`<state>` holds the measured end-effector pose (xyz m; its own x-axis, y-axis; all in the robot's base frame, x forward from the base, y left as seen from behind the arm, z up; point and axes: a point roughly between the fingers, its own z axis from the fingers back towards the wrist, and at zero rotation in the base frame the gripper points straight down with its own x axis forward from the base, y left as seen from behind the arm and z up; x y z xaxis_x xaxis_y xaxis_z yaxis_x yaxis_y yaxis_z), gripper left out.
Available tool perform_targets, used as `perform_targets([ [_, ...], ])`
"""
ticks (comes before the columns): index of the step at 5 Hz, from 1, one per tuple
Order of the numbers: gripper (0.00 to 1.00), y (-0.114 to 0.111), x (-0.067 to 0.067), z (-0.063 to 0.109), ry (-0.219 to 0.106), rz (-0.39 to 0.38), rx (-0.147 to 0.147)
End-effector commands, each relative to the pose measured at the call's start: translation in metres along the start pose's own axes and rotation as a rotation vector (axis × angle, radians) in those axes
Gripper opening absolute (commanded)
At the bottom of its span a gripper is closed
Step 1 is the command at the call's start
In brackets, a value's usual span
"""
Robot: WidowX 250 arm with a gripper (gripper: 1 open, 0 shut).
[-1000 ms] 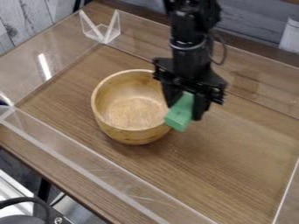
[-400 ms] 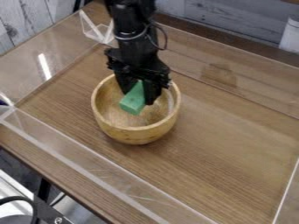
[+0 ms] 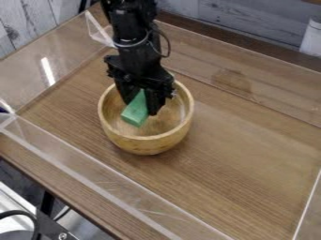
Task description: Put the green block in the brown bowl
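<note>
Your end effector (image 3: 141,97): clamped on green block (image 3: 135,110).

Brown bowl (image 3: 146,139) around and beneath it.

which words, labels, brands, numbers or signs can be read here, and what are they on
None can be read. The block and the bowl show no lettering.
The arm is dark and too small in the picture to tell whether it bears any print.
The white thing at the right edge shows no readable text either.
</note>
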<state>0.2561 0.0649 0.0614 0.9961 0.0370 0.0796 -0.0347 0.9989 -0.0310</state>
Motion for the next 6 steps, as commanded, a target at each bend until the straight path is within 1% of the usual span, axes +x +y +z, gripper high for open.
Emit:
perform_targets([
  [1, 1.0, 0.005, 0.001, 0.008, -0.019, 0.012, 0.01],
  [4, 1.0, 0.001, -0.003, 0.034, -0.047, 0.042, -0.029],
  [6, 1.0, -0.002, -0.006, 0.041, -0.062, 0.061, -0.047],
])
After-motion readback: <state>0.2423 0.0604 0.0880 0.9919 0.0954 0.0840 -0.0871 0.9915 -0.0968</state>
